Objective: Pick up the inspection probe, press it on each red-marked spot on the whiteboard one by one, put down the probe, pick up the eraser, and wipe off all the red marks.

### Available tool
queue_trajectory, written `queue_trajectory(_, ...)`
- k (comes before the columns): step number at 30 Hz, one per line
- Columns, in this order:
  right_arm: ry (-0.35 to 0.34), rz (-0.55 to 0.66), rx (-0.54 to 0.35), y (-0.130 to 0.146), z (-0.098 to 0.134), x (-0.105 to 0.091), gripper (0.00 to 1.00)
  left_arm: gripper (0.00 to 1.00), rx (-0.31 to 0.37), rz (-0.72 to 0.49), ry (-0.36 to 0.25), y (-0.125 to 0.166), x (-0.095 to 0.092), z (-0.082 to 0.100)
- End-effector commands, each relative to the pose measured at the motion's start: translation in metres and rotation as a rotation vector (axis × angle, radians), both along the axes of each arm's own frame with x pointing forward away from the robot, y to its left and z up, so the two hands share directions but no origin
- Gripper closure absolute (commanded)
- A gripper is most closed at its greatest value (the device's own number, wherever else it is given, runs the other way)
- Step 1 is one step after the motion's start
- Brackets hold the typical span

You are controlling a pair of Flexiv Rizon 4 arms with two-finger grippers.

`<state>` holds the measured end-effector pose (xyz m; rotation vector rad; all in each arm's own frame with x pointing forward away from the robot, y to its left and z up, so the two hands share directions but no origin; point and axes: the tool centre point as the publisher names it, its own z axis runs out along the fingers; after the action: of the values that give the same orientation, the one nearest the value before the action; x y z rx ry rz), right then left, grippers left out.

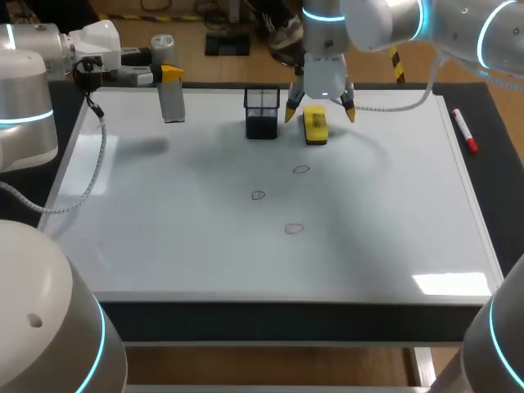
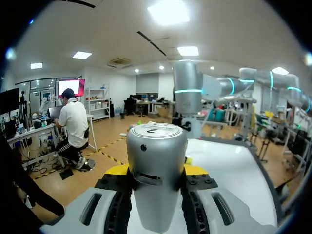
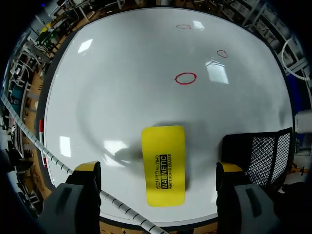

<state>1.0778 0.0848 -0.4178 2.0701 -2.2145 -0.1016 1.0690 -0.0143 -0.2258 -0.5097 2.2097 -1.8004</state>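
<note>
The probe (image 1: 172, 105), a grey metal cylinder, hangs upright over the whiteboard's (image 1: 164, 213) far left corner, with my left gripper (image 1: 169, 74) shut on it. In the left wrist view the probe (image 2: 156, 180) is pinched between both yellow-tipped fingers (image 2: 117, 170). The yellow eraser (image 1: 315, 128) lies flat near the far edge. My right gripper (image 1: 320, 113) hovers over it, open, one fingertip on each side. The right wrist view shows the eraser (image 3: 164, 165) between the spread fingers (image 3: 87, 168), untouched. Three red circles (image 1: 301, 170) (image 1: 259, 195) (image 1: 294, 228) mark the middle of the board; the nearest circle (image 3: 185, 78) lies ahead of the eraser.
A black mesh basket (image 1: 262, 113) stands just left of the eraser, close to the right gripper's finger (image 3: 229, 168). A red marker (image 1: 464, 131) lies on the dark mat right of the board. White cables (image 1: 90, 176) trail from both arms.
</note>
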Motion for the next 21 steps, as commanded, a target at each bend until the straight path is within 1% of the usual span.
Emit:
queue_trajectory(1,0.009,0.000,-0.009,0.003,-0.004,0.006,0.00,1.00,0.000,-0.002,0.000,0.001,0.000,0.001)
queue_trajectory(5,0.013,-0.005,-0.007,0.003,-0.006,0.007,0.00,1.00,0.000,-0.002,0.000,0.001,0.000,0.001)
queue_trajectory(6,0.015,-0.008,-0.007,0.003,-0.006,0.007,0.06,1.00,0.000,-0.002,0.000,0.001,0.000,0.001)
queue_trajectory(7,0.016,-0.008,-0.005,0.002,-0.006,0.007,0.20,1.00,0.000,-0.002,0.000,0.001,0.000,0.001)
queue_trajectory(8,0.019,-0.011,-0.003,0.002,-0.007,0.007,0.39,1.00,0.000,-0.002,0.000,0.001,0.000,0.001)
queue_trajectory(9,0.026,-0.017,-0.001,0.001,-0.008,0.008,0.60,1.00,0.000,-0.002,0.000,0.001,0.000,0.001)
queue_trajectory(10,0.027,-0.022,-0.001,0.000,-0.008,0.008,0.87,1.00,0.000,-0.002,0.000,0.001,0.000,0.001)
queue_trajectory(11,0.026,-0.022,0.003,-0.001,-0.008,0.008,1.00,1.00,0.000,-0.002,0.000,0.001,0.000,0.001)
queue_trajectory(15,0.024,-0.052,0.010,-0.008,-0.001,0.006,1.00,1.00,0.000,-0.002,0.000,0.001,0.000,0.001)
queue_trajectory(19,0.005,-0.136,0.014,-0.024,0.011,0.007,1.00,1.00,0.000,-0.002,0.000,0.001,0.000,0.001)
queue_trajectory(21,-0.002,-0.183,-0.001,-0.034,0.018,0.007,1.00,1.00,0.000,-0.002,0.000,0.001,0.000,0.001)
